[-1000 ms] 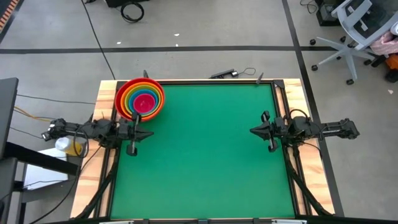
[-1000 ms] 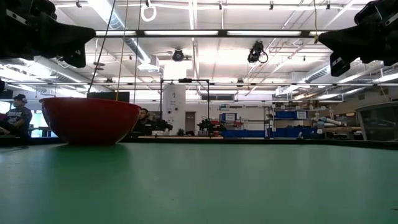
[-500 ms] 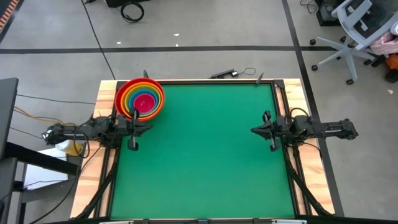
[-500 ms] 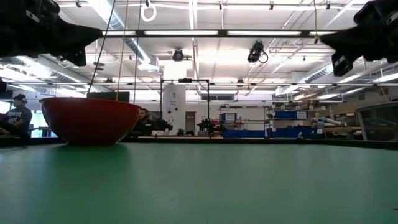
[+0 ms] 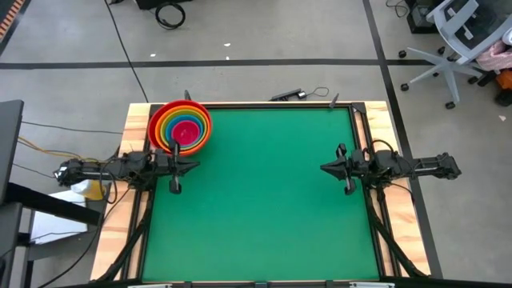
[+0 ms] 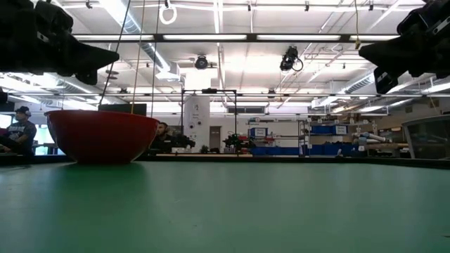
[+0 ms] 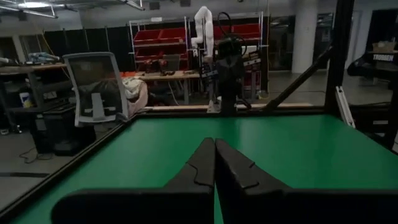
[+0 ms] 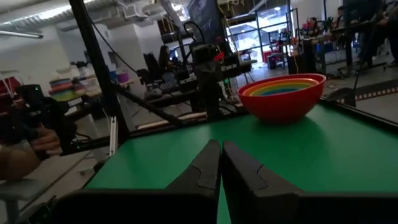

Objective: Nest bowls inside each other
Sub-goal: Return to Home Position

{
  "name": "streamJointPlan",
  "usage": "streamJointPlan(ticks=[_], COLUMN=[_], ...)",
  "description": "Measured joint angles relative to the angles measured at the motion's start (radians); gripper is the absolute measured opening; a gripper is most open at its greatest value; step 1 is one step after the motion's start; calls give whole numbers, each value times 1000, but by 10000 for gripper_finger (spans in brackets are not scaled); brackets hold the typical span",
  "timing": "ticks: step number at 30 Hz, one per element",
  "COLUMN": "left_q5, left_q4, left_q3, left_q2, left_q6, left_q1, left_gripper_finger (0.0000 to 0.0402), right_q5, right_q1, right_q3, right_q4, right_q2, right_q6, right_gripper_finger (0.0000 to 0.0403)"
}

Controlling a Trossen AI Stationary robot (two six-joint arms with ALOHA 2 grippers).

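Several bowls point(image 5: 180, 126) sit nested in one stack at the table's far left corner, the red one outermost and the pink one innermost. The red bowl's base rests on the green table top point(image 5: 264, 208). The stack also shows in the low view point(image 6: 102, 135) and the right wrist view point(image 8: 283, 96). My left gripper point(image 5: 196, 167) hangs shut above the table's left edge, just near of the stack, and holds nothing. My right gripper point(image 5: 323, 168) hangs shut above the right edge, also holding nothing. Both point level toward the table's middle.
A wooden frame point(image 5: 134, 128) borders the table. A small dark tool and cord point(image 5: 292, 94) lie just beyond the far edge. An office chair point(image 5: 456, 40) stands on the floor at the far right. People point(image 6: 21, 130) sit in the room behind.
My left gripper has swung a little toward the table's far edge and the bowls, staying shut. The stack has not moved.
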Motion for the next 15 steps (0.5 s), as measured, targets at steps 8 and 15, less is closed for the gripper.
streamJointPlan(ticks=[8, 15], left_q5=[0, 0], left_q4=[-1, -1], left_q3=[0, -1], left_q2=[0, 0], left_q6=[-4, -5], left_q1=[0, 0], left_gripper_finger=[12, 13], right_q5=[-1, -1], right_q1=[0, 0], right_q3=[0, 0], right_q4=[1, 1], right_q2=[0, 0], right_q6=[0, 1], right_gripper_finger=[25, 24])
